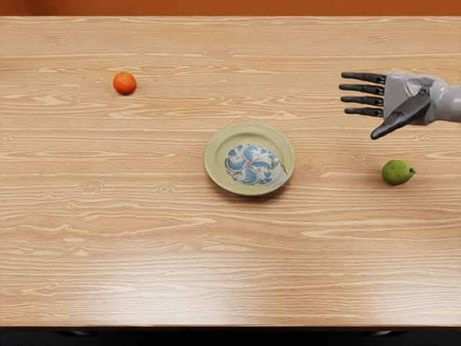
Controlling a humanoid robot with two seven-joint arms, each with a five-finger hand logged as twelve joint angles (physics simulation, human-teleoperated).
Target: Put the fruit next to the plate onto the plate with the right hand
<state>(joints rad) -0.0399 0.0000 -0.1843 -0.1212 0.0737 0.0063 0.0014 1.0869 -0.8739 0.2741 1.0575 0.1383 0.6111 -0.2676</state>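
In the head view, a tabletop (144,245) of pale wood was shown from above at a slant, its grain running from side to side and its surface looking smooth and flat.

Near its middle a plate (216,155) was set. It was round and shallow, with a dull olive rim and a blue-and-white flower pattern in the well. It looked like glazed ceramic, and nothing lay on it.

Two fruits were seen on the wood, both apart from the plate. A green fruit (397,172) lay to the plate's right, near the table's right side. It was egg-shaped with a slight point at one end, and its skin looked smooth and matt. A small, round orange fruit (124,83) lay well off toward the far left.

The right hand (395,97) was brought in from the right edge and held above the tabletop, just beyond the green fruit and not touching it. Its dark fingers (364,90) were stretched out straight toward the left, the thumb angled down, and nothing was grasped. The grey palm and dark fingers looked like hard, jointed plastic or metal.

Since that hand was posed open close to the green fruit, this fruit was judged to be the one meant. The pick-up was judged not yet begun. A rounded fruit was judged likely to roll if nudged.
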